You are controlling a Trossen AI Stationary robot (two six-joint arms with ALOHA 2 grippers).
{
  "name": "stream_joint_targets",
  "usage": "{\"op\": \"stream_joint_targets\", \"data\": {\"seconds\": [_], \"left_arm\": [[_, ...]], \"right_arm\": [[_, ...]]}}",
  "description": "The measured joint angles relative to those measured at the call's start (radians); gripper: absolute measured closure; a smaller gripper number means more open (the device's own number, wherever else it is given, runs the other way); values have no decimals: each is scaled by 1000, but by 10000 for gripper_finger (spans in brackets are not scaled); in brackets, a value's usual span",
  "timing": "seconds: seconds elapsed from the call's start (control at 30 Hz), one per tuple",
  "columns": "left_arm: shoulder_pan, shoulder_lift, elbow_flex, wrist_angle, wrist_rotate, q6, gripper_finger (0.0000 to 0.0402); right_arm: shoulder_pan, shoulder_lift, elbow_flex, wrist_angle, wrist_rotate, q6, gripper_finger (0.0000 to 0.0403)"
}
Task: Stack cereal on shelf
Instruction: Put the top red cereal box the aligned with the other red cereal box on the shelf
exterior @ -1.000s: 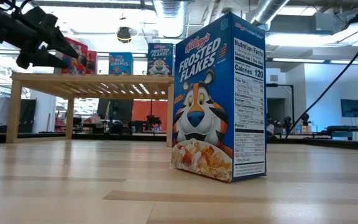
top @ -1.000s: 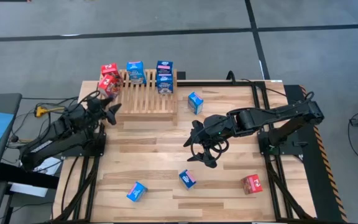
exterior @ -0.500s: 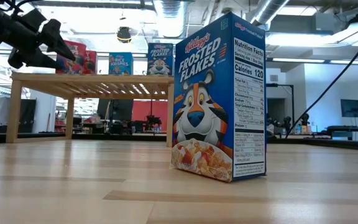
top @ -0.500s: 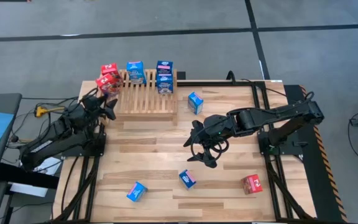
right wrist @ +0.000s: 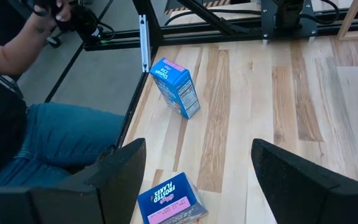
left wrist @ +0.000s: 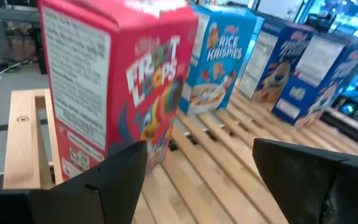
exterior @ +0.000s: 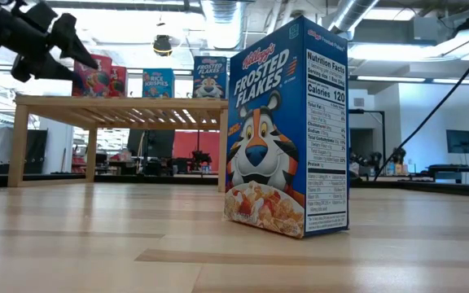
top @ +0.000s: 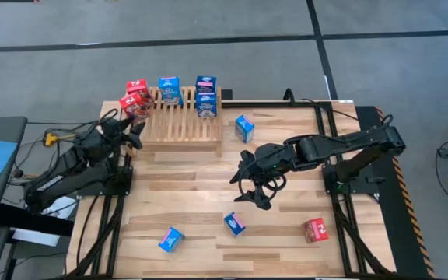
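The shelf (top: pixel 183 124) stands at the table's far left. On its slats stand two red cereal boxes (top: pixel 135 98), a light blue one (top: pixel 169 91) and two dark blue ones (top: pixel 205 96). My left gripper (top: pixel 136 134) hovers open just off the shelf's left near corner. In its wrist view its fingers point at the nearest red box (left wrist: pixel 117 81) without touching it. My right gripper (top: pixel 249 189) hangs open above the table's middle, nothing between its fingers. Loose boxes lie on the table: blue (top: pixel 244 127), blue (top: pixel 235 223), blue (top: pixel 171 239) and red (top: pixel 315 229).
In the low view a blue box (exterior: pixel 287 126) stands upright on the table in front of the shelf (exterior: pixel 120 106), with my left gripper (exterior: pixel 59 45) above the shelf's left end. A seated person's legs (right wrist: pixel 36 137) show beside the table's edge.
My left gripper has tipped upward, and its fingertips have risen a little and drawn back from the red box toward the table's left edge. It has stayed open. The boxes stand as before.
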Motion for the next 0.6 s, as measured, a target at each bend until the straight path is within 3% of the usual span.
{"op": "stream_joint_targets", "data": {"seconds": [0.4,0.6], "left_arm": [[0,0,107,-34,46,-133,118],[0,0,176,-50,14,-171,118]], "right_arm": [[0,0,0,0,0,3,85],[0,0,0,0,0,10,85]]}}
